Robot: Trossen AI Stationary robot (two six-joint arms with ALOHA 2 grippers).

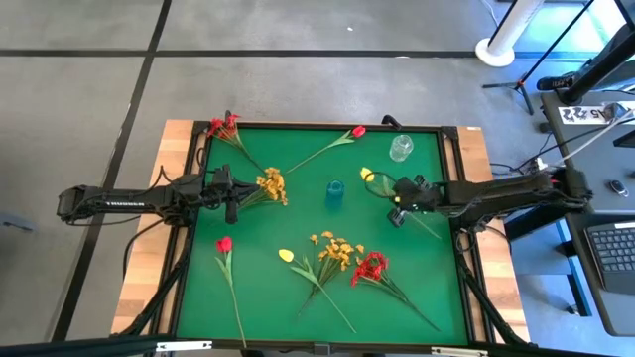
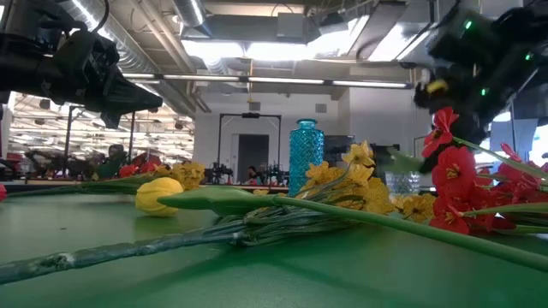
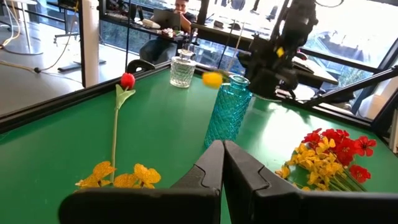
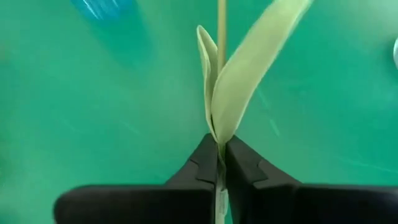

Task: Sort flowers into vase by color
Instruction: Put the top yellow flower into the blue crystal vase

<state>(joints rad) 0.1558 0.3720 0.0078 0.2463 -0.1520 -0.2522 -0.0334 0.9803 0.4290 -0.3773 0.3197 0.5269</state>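
My right gripper (image 1: 395,194) is shut on a yellow tulip whose head (image 1: 367,175) hangs beside the blue vase (image 1: 334,193). A clear glass vase (image 1: 401,148) stands farther back. My left gripper (image 1: 234,192) waits shut above the table at the left, next to a yellow cluster (image 1: 271,185). A red tulip (image 1: 357,131) and a red cluster (image 1: 226,127) lie on the table near the far edge. Toward the near edge lie a red tulip (image 1: 225,244), a yellow tulip (image 1: 286,255), a yellow-orange cluster (image 1: 337,248) and a red cluster (image 1: 370,266). My right gripper pinches the yellow tulip's thin stem (image 4: 219,167) between its two fingers, just below where the pale leaves (image 4: 249,62) branch off. The fingers slant down from the table's right. The tulip's head (image 3: 212,79) is lifted clear, about level with the blue vase's mouth.
The table is a green mat with a raised dark rim (image 1: 317,126). A bare strip of mat lies between the blue vase and the flowers at the near side. Beyond the far edge a person sits at a desk (image 3: 180,12).
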